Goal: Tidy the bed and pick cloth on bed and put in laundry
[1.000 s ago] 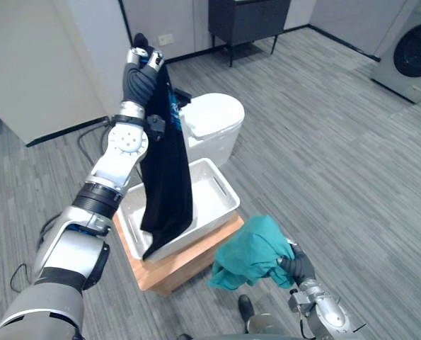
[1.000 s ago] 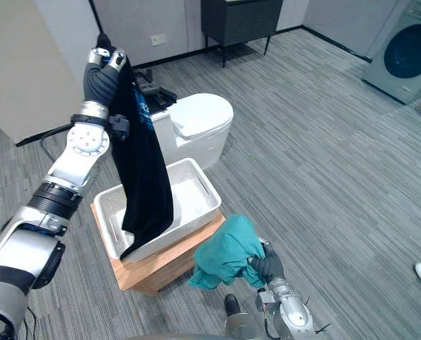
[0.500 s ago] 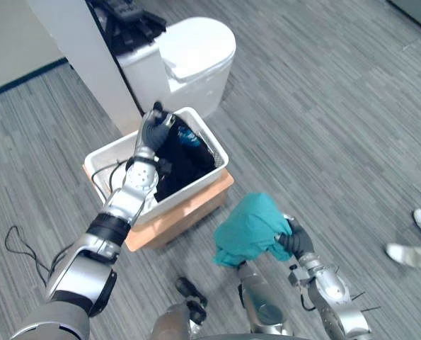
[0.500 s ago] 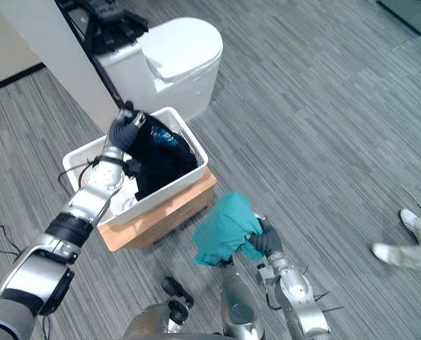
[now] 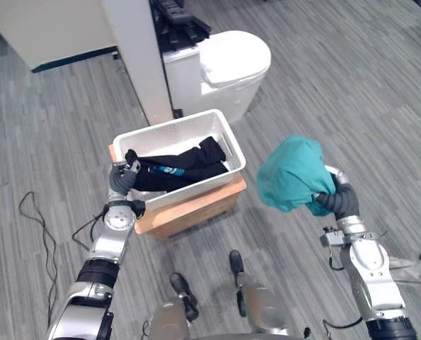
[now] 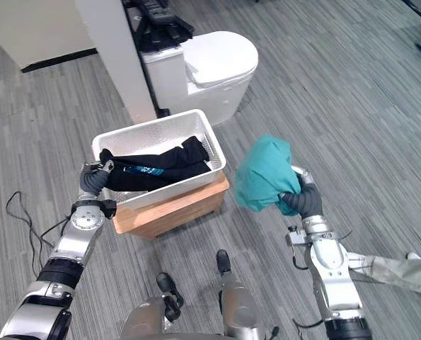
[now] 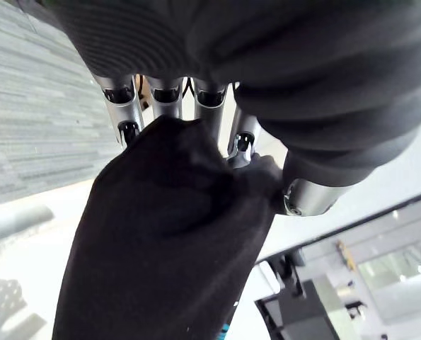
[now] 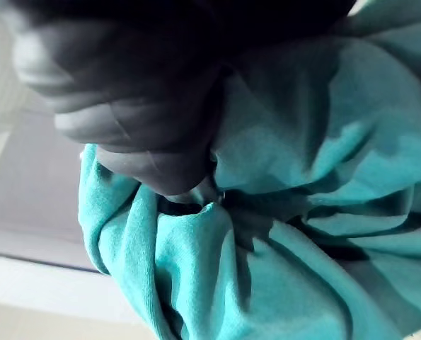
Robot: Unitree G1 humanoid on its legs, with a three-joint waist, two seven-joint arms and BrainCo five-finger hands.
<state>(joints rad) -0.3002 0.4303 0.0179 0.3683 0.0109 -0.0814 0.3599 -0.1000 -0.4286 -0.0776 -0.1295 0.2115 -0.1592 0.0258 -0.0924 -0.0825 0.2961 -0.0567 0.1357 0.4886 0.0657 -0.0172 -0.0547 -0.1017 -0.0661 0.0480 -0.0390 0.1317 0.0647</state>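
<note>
Black cloth [image 5: 196, 157] in basket [image 5: 171, 126], toilet [image 5: 228, 67], pillar [image 5: 136, 57] behind

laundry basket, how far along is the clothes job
Done: the black cloth lies in the white basket. In hand: the left hand is curled on its end, and the right hand holds the teal cloth bunched beside the basket. Left: release the black cloth, drop the teal one in.
</note>
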